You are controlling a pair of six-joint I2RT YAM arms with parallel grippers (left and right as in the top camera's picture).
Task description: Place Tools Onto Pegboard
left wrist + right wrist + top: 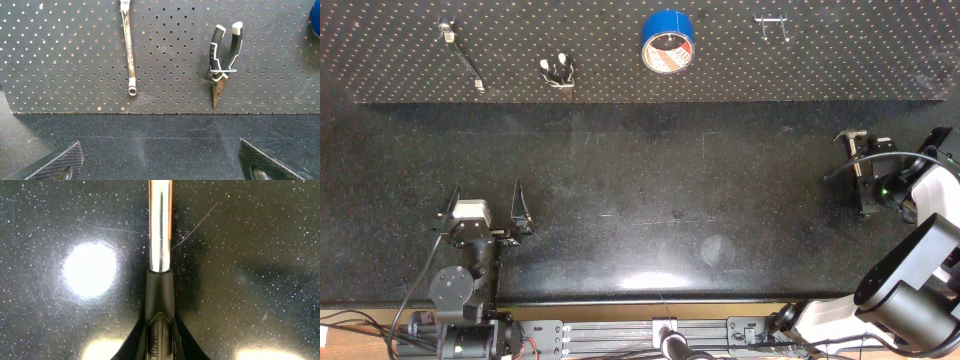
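**Three tools hang on the board, the fourth is in the grip**

The pegboard (820, 70) stands along the far edge of the black table (670, 200), and most of the work looks finished. A long wrench (129, 50) hangs at the left of the board. Near it hang the pliers (222, 60), nose down, with black and white handles. Further to the right is a blue tape roll (667, 43). These three sit on their pegs, and no gripper touches them.

One tool is not yet on the board. It has a chrome shaft and a black rubber handle, and in the top view it shows a head at its far end, so I judge it to be a hammer (160, 240). The right gripper (160, 335) is closed around the black handle, with one finger pressed on each side. The hammer is at the right side of the table, well apart from the board. I cannot tell whether it is lifted or lies on the surface.

On the right part of the board there is a bare wire hook (772, 28) with nothing on it. In my judgement this is the place for the hammer, so what is left is to carry it there and hang it.

The left gripper (161, 145) is near its own base with its fingers wide apart and holds nothing. It faces the wrench and the pliers from a distance.
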